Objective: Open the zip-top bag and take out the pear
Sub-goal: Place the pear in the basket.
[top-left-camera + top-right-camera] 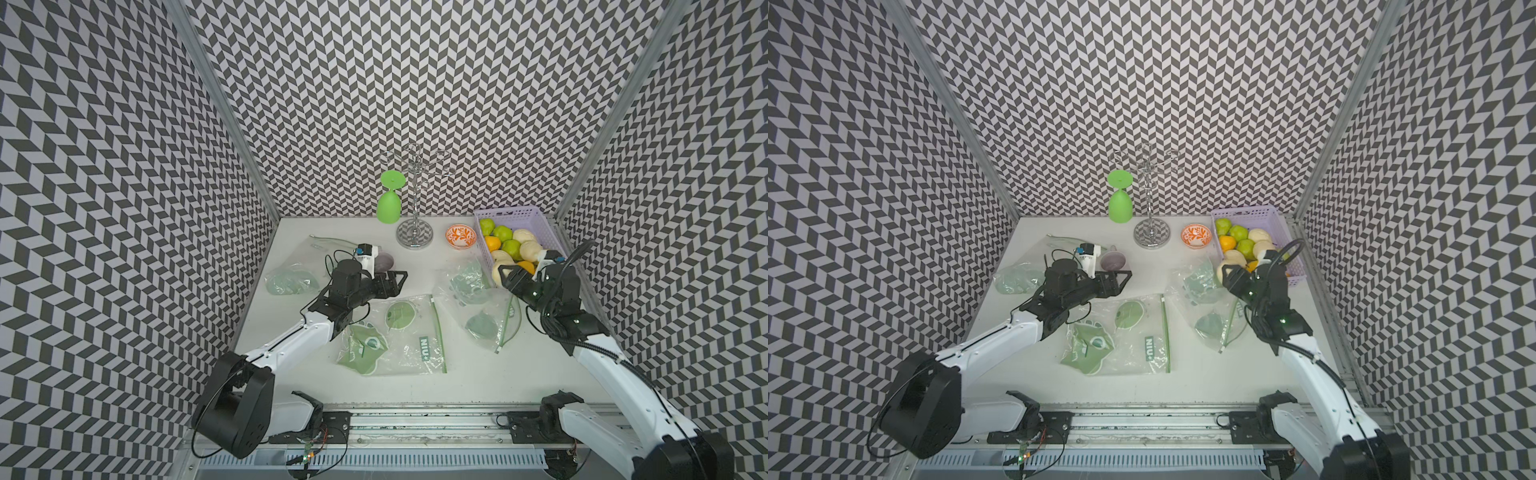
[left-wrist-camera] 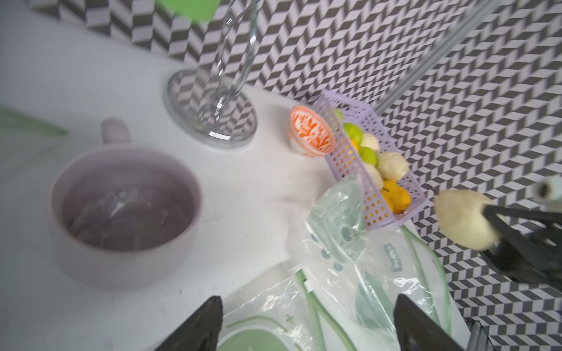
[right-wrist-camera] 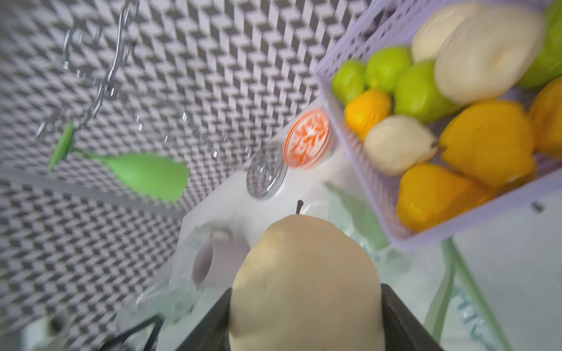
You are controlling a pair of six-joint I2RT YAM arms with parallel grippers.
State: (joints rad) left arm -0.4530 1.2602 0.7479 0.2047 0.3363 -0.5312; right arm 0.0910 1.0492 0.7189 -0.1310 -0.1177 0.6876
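evidently the right gripper [image 1: 508, 277] grips the pear [image 3: 304, 273], stem forward, outside the bag [image 1: 482, 303]; basket [image 1: 509, 212] just upper right; left gripper [image 1: 398, 281] spread wide, empty, farther.

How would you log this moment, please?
right gripper: shut on pear | left gripper: open, empty | pear: out of zip-top bag

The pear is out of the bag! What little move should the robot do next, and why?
Probably swing the pear a little sideways over the lavender basket and let go. The right arm's fingers hold it clear of the zip-top bag, just beside the basket, where other fruit already lies.
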